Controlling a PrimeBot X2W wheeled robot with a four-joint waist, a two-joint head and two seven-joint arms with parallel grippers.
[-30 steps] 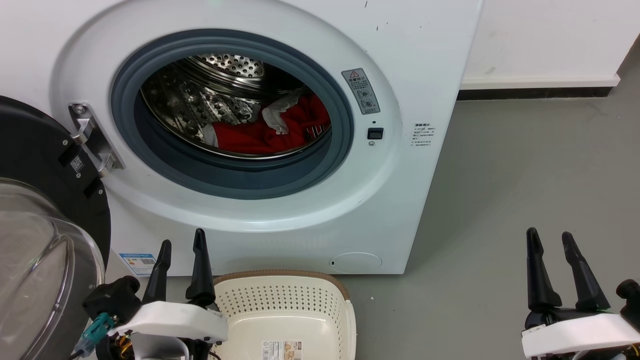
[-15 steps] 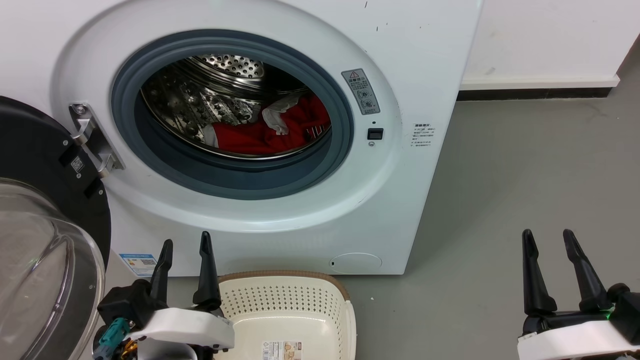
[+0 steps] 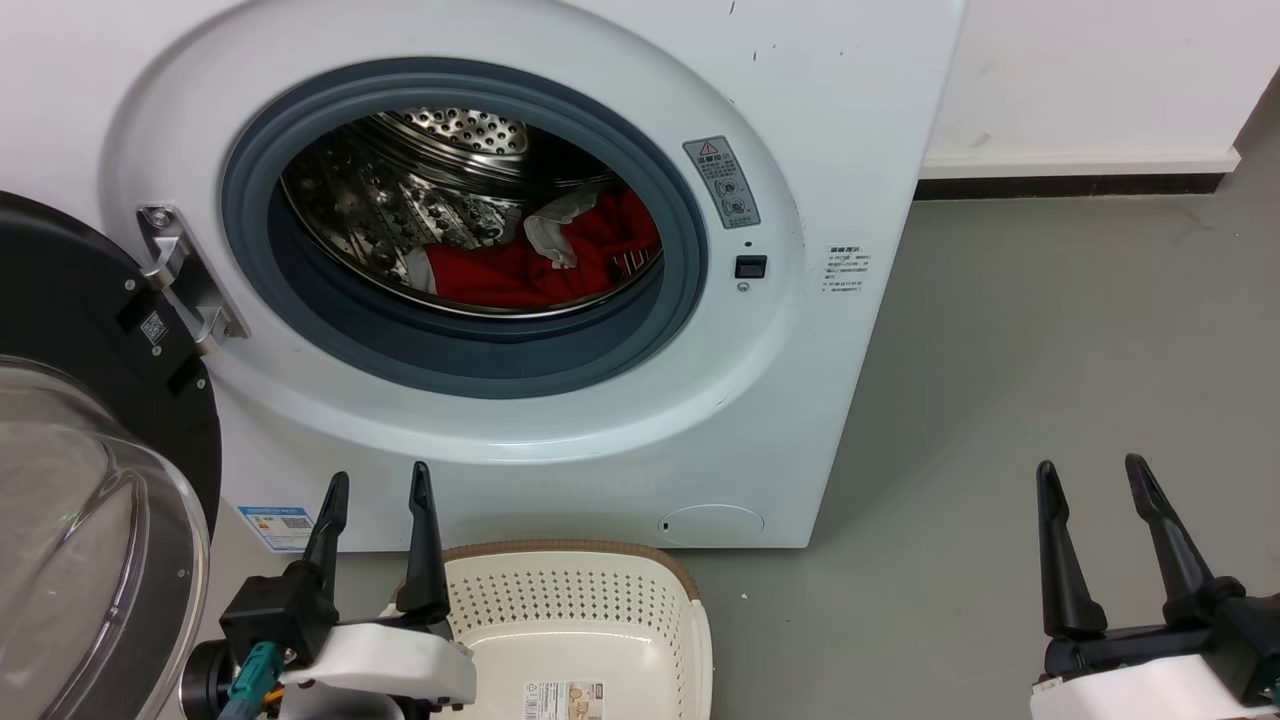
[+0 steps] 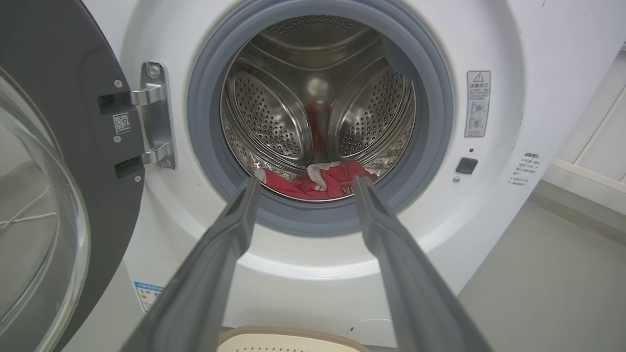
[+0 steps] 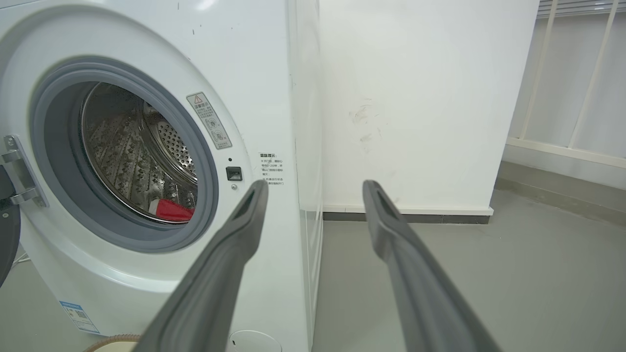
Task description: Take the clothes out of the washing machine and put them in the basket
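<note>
One washer (image 3: 850,150) in front of us, and its one door (image 3: 60,300) hangs wide open on the left, black frame and glass bowl facing out, hung on a single metal hinge (image 3: 185,275). Inside the grey-rimmed porthole sits the steel drum (image 3: 400,200), and there are the clothes (image 3: 540,265): one red heap lying low in the drum, toward its right side, with one white piece draped over the top and a small striped print at the right edge. Whether that heap is one garment or more, I cannot tell.

Down on the grey floor (image 3: 1050,330), one basket (image 3: 570,548) stands just in front of the washer, below the porthole, with one paper label (image 3: 563,698) showing on its base.

Two grippers are in play. The left gripper (image 3: 380,475) hovers just beside the basket's left rim, its two fingers (image 4: 210,274) spread well apart and gripping nothing; from the left wrist view they point straight at the porthole and frame the red heap between them. The right gripper (image 3: 1090,465) hangs over bare floor, well to the right of the washer, its two fingers likewise parted wide with nothing held. From the right wrist view they point past the washer's front corner toward the white wall (image 5: 415,98).
</note>
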